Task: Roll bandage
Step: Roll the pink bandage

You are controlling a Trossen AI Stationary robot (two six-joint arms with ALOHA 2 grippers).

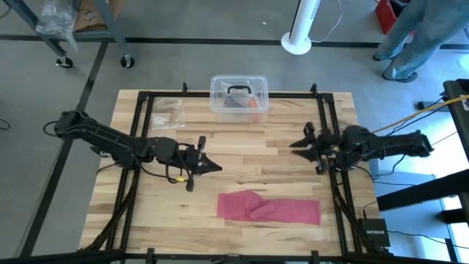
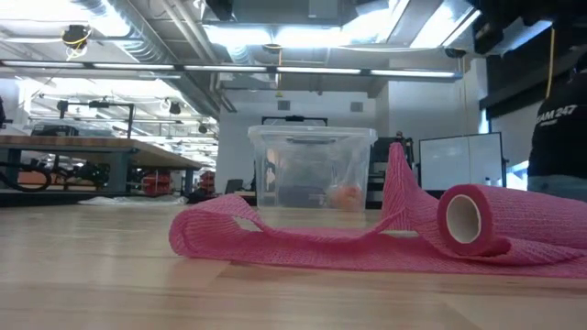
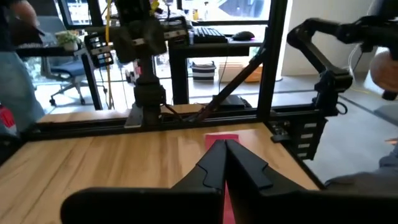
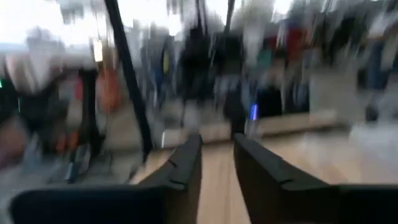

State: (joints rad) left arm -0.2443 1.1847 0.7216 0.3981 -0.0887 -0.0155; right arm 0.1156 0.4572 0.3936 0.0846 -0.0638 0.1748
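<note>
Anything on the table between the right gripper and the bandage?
Nothing visible. The right gripper is over bare wood, and the bandage lies nearer the table's front edge. The clear box sits at the far edge, out of that path.

bandage (image 2: 367,240): part-rolled, flat on table (image 2: 138,284) | clear box (image 2: 310,170): behind it
</note>
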